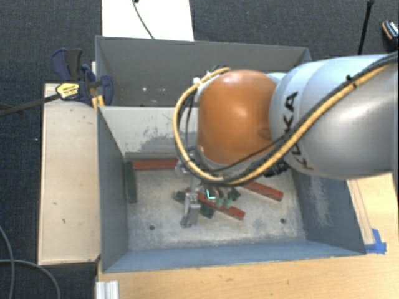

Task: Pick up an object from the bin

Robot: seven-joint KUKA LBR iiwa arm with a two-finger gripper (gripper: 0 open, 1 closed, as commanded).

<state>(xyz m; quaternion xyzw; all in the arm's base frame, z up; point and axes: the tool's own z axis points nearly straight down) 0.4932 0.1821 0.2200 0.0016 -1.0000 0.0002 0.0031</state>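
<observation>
Clutter at the middle of the bin (249,58) floor is what the pick turns on. It is a small heap (209,204) of dark green scraps, with a short red-brown bar (227,212) lying slantwise on its right side. The tool (206,195) stands directly over this heap, low down. The wrist hides most of it, so I cannot tell how far open it is, whether it touches the heap, or whether it has anything in its hold. From that placing, I judge the arm is set to take something from the heap, a handy target since its pieces stand proud of the floor.

Just to the right, a longer red-brown bar (265,190) lies flat, slanting towards the right wall. A third red-brown bar (153,164) lies along the foot of the back wall, and a dark green bar (130,183) lies beside the left wall near the back-left corner. The bars look stiff, straight-edged and matt, perhaps wood or plastic. The floor is dull grey metal, scuffed and speckled. Above it all bulks the smooth orange cover (234,114), looped by a yellow cable (181,126).
</observation>
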